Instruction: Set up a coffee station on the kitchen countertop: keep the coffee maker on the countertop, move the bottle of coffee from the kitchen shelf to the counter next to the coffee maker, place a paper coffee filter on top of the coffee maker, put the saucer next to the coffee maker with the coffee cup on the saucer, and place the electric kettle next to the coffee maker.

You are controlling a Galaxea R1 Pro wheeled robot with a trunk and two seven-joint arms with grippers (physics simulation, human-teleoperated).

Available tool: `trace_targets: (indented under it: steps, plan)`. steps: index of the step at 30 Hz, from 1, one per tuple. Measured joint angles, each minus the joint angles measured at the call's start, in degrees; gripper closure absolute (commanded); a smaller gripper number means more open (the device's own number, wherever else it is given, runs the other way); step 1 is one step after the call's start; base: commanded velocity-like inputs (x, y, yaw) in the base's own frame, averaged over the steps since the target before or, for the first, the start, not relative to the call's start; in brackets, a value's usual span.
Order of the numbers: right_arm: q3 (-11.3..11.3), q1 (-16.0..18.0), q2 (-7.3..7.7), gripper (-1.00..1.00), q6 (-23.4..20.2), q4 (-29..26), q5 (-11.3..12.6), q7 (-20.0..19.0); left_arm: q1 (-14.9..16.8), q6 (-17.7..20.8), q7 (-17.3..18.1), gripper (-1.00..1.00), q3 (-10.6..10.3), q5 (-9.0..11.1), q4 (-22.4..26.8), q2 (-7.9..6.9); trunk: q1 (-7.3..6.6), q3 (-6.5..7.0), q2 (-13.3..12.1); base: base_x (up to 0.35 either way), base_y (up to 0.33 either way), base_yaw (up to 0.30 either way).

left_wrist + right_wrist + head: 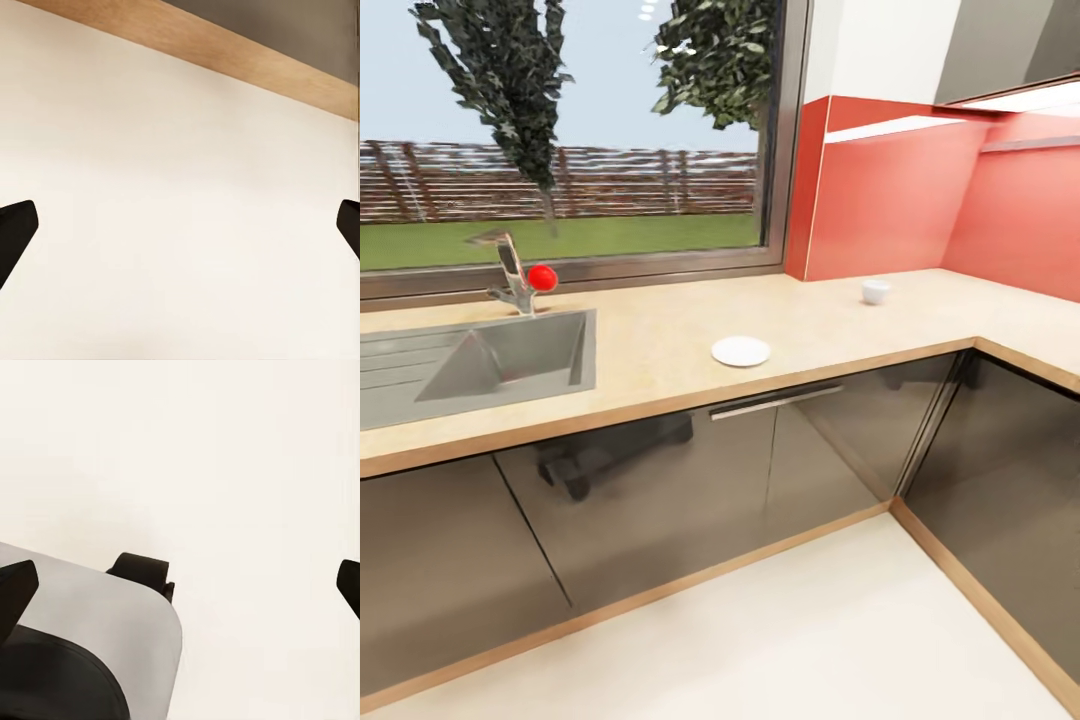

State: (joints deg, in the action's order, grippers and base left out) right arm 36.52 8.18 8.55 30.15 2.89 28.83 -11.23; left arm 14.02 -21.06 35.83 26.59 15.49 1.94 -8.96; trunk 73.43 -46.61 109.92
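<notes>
Two task items sit well apart on the long light-wood worktop (660, 350): the small round white saucer (741, 351) and, nearer the red wall, the small white cup (876, 291). Both pincers, left (180, 232) and right (180, 592), hang wide open, empty, over pale floor. Judged step: approach; next, reach for the cup.

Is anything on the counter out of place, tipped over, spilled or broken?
Nothing looks damaged or spilled. The saucer lies flat near the front edge of the countertop, and the coffee cup stands upright further back to the right, apart from it, not on it.
</notes>
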Motion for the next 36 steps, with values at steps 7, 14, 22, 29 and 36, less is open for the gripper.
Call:
trace_targets:
  steps: [7, 14, 22, 29, 36]
  plan:
    - [0.02, -0.06, -2.21, -1.0, -0.1, 0.07, -0.02, -0.25, 0.0, 0.02, 0.0, -1.0, 0.0, 0.0, 0.0, 0.02, 0.0, 0.0, 0.0, 0.183, -0.242, 0.0]
    - [-0.06, -0.06, -3.6, -1.0, -0.1, 0.09, 0.15, 0.06, -0.01, -0.01, 0.01, -1.0, 0.01, 0.0, 0.01, 0.01, 0.01, 0.0, 0.0, 0.078, -0.111, 0.104]
    - [-0.09, -0.06, -3.71, -1.0, -0.11, 0.08, 0.19, 1.23, -0.01, -0.02, 0.02, -1.0, 0.0, 0.0, 0.02, 0.01, 0.02, 0.0, 0.0, 0.007, -0.011, 0.227]
    - [-0.1, -0.06, -3.85, -1.0, -0.2, 0.09, 0.15, 7.37, -0.01, -0.02, 0.02, -1.0, 0.01, 0.0, 0.02, 0.01, 0.02, 0.0, 0.0, 0.0, -0.002, 0.238]
    - [-0.12, -0.06, -3.87, -1.0, -0.17, 0.03, -0.03, 7.78, 0.0, -0.12, 0.0, -1.0, -0.02, -0.01, 0.05, 0.78, 0.02, 0.0, 0.0, 0.0, -0.186, 0.079]
